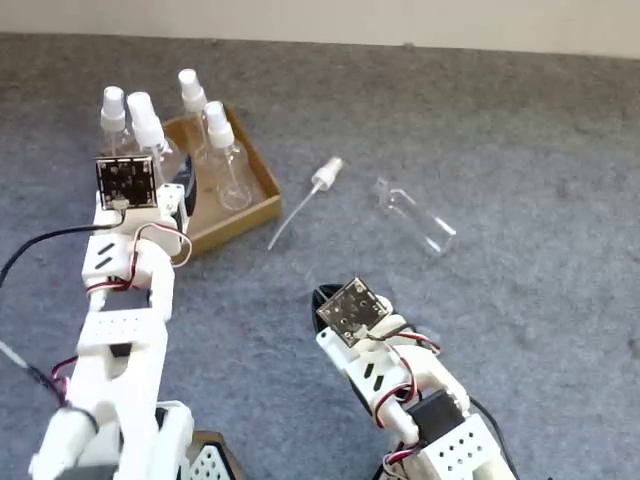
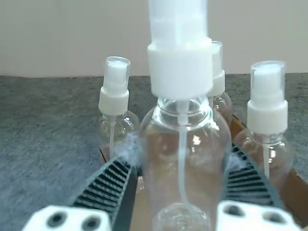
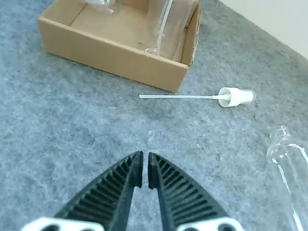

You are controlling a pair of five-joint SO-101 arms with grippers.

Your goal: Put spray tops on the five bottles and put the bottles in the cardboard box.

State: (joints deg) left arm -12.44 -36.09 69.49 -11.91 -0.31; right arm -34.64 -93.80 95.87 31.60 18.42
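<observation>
You have soft, even light over the grey carpet [image 1: 520, 140]; nothing throws a hard shadow; the loose spray top [image 1: 326, 175] and the lying bottle [image 1: 420, 222] leave only faint, thin shade beside them; the cardboard box [image 3: 110, 57] darkens the carpet slightly along its base; in your left wrist view small white glints sit on the near bottle [image 2: 180, 154]; the wall [image 2: 57, 33] behind is bright without glare.
</observation>
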